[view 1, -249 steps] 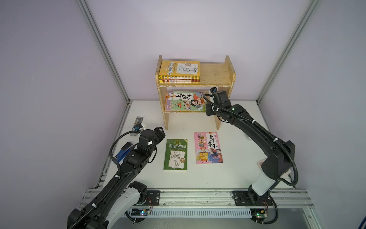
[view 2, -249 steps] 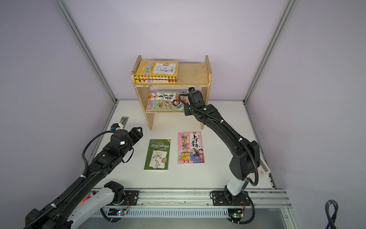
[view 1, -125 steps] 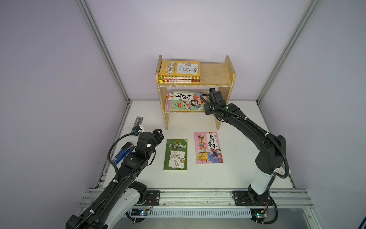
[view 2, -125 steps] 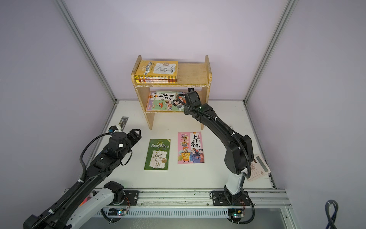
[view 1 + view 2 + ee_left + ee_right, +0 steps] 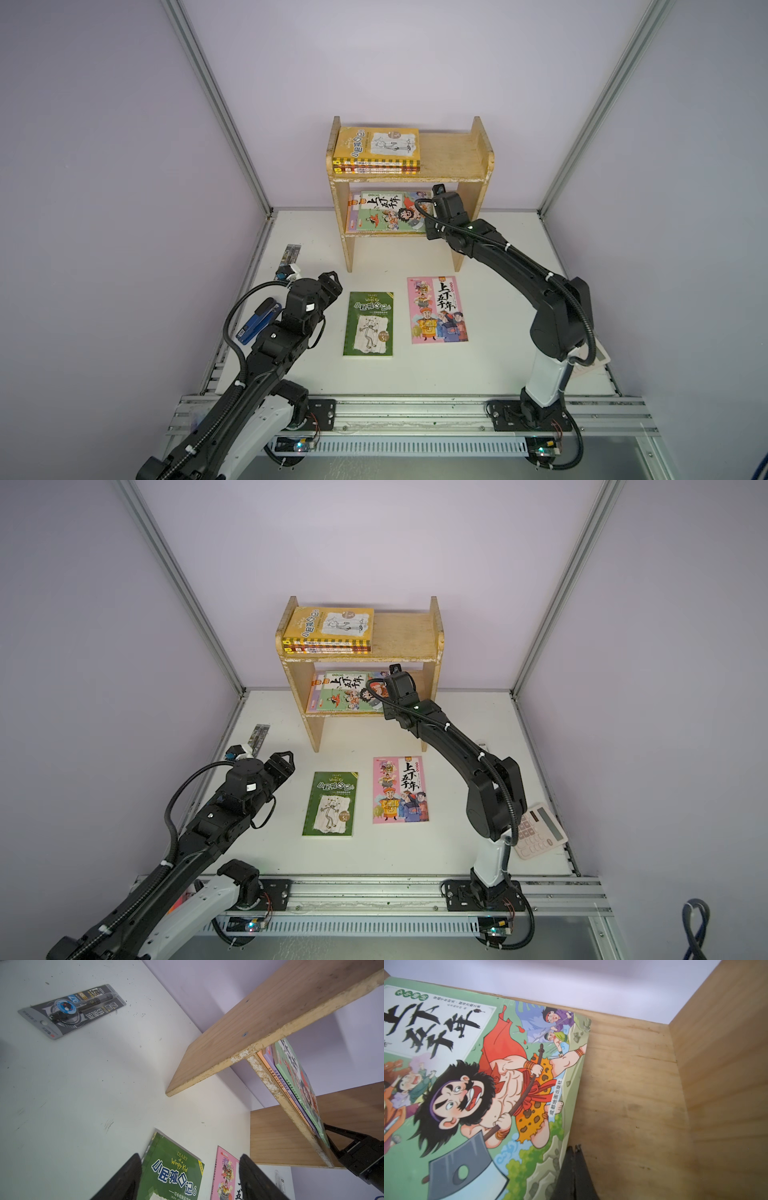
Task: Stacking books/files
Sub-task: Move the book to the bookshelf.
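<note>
**A:** Items partly hidden, nearest first?

**B:** Pinkish calculator (image 5: 540,829), near right corner of the counter (image 5: 478,374), part behind the right arm. Blue stapler (image 5: 251,328), left edge, half covered by the left arm. Pen pack (image 5: 72,1009) beyond it, print unreadable in both top views. Lower shelf board: two thinner books (image 5: 269,1054), purple and orange, mostly hidden under the green cartoon book (image 5: 386,210).

**A:** Surface and room?

**B:** Counter white, scuffed. Metal rail (image 5: 415,409) along the near edge. Walls (image 5: 104,166) plain lilac.

**A:** Books?

**B:** On the counter, flat, side by side, apart: green paperback (image 5: 368,324) with a stick-boy sketch, and pink cartoon book (image 5: 437,309) with black calligraphy. Wooden shelf (image 5: 449,160) at the back wall. Top board: yellow paperback (image 5: 376,145) on a stack, count unclear.

**A:** Fingers?

**B:** Left fingers (image 5: 126,1178) spread, empty, just left of the green paperback. Right fingers (image 5: 574,1167) pressed together, holding nothing, at the green cartoon book's edge.
</note>
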`<state>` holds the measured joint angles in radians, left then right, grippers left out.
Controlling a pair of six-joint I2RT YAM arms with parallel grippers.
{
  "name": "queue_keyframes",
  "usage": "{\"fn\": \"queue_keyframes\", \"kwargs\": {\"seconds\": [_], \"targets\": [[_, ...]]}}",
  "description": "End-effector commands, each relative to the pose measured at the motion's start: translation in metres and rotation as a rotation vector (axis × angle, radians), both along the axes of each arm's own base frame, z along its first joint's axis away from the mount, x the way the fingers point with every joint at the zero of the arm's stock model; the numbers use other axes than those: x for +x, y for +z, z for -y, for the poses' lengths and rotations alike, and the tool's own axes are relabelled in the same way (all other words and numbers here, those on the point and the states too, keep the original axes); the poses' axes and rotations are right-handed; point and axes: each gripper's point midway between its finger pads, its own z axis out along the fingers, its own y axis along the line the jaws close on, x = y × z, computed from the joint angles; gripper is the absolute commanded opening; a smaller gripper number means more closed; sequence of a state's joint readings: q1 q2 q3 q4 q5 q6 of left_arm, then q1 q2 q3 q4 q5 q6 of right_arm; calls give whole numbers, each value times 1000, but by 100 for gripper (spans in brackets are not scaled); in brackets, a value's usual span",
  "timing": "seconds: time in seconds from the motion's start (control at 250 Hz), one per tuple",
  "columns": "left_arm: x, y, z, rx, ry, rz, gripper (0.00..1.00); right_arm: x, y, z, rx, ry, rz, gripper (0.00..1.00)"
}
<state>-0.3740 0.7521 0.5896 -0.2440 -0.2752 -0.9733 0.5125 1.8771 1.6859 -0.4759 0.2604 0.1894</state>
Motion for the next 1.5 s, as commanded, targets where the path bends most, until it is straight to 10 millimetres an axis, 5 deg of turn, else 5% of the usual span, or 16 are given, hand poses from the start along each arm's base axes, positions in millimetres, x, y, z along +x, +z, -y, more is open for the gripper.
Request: {"fn": "queue_keyframes", "kwargs": {"seconds": [0.0,0.956,1.496], "targets": [[-1,-1,-4,9,18,-5,76,1,-5,-10,-14,60,-9,0],[-1,-5,-7,18,27,-14,76,-7,-5,-43,108,147,-48,2],[1,-4,-3,27,2,-16,77,-11,25,-7,14,29,42,20]]}}
